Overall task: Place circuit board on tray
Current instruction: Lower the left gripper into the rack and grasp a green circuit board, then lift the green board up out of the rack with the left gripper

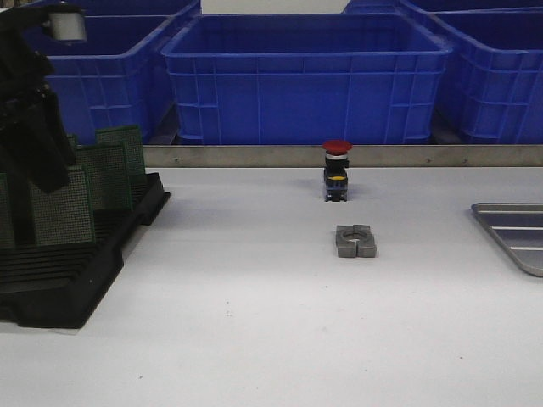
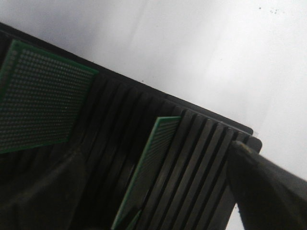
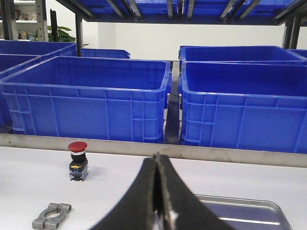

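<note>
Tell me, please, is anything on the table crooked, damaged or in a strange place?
Nothing looks damaged or spilled. The circuit boards stand in the black rack at slightly different angles, which seems normal for loose slots. The red push button and the metal clamp sit alone mid-table, unrelated to the tray.
</note>
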